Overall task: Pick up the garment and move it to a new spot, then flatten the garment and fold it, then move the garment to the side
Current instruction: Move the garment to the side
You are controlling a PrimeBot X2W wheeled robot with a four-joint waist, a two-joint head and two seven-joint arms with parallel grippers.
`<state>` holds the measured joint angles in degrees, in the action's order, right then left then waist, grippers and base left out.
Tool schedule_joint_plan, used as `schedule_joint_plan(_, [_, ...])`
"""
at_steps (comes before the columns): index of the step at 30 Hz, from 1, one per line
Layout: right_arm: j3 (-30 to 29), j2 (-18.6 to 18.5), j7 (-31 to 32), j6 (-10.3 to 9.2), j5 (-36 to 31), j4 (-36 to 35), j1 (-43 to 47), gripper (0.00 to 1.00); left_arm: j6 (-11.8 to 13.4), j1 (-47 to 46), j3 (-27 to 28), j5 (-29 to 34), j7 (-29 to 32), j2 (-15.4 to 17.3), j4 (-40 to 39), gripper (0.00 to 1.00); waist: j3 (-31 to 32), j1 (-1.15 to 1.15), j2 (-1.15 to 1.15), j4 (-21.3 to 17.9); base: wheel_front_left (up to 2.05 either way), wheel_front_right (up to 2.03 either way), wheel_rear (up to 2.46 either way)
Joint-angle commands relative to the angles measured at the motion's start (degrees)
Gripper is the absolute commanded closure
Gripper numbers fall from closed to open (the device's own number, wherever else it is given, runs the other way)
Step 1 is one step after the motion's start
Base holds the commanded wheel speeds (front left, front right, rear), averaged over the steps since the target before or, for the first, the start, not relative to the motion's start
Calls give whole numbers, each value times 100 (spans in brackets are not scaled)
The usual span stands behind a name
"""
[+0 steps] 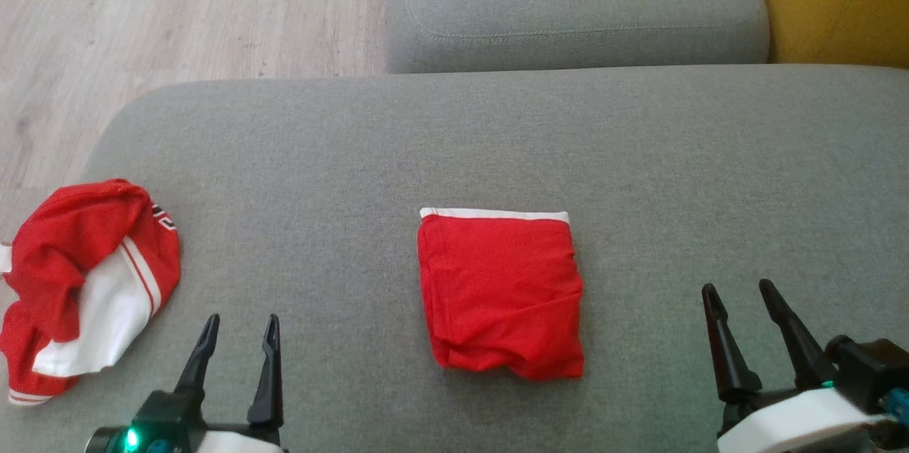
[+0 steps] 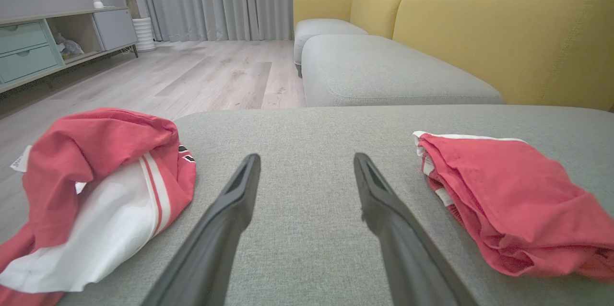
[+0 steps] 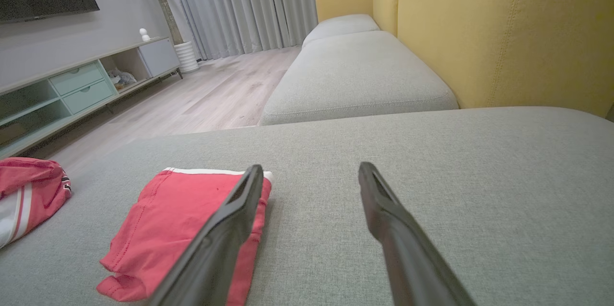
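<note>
Lying in the middle of the grey cushion [image 1: 639,155], the red garment [image 1: 501,293] was seen folded square; only the move aside was judged to remain. The left gripper [image 1: 241,321] and right gripper [image 1: 738,288] were found spread and empty, apart from it.

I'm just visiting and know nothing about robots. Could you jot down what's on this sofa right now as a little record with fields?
surface: grey sofa cushion
centre: folded red garment, white band on far edge, lying flat
robot's left: crumpled red-and-white garment near the cushion's edge
left gripper: open, empty, touching neither garment
right gripper: open, empty, right of the folded garment
backdrop: yellow sofa back, wooden floor
</note>
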<state>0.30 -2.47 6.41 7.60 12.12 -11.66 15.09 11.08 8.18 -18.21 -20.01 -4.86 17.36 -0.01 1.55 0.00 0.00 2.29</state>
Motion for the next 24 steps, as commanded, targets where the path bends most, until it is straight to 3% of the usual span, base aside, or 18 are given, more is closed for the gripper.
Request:
schedule_joint_plan(1, [120,-41,24,-11,29,-245,-143,0,3,-255,214,59,-38,119,-140,0,-8,0,0,3,0,0,0])
schedule_joint_plan(15, [122,-41,199,-11,49,-120,-199,0,12,-373,181,42,-120,122,-161,0,-94,0,0,93,0,0,0])
schedule_joint_plan(24, [580,-41,309,-11,136,1015,-841,0,-255,-1068,-31,67,-392,-45,-6,0,-630,0,0,698,0,0,0])
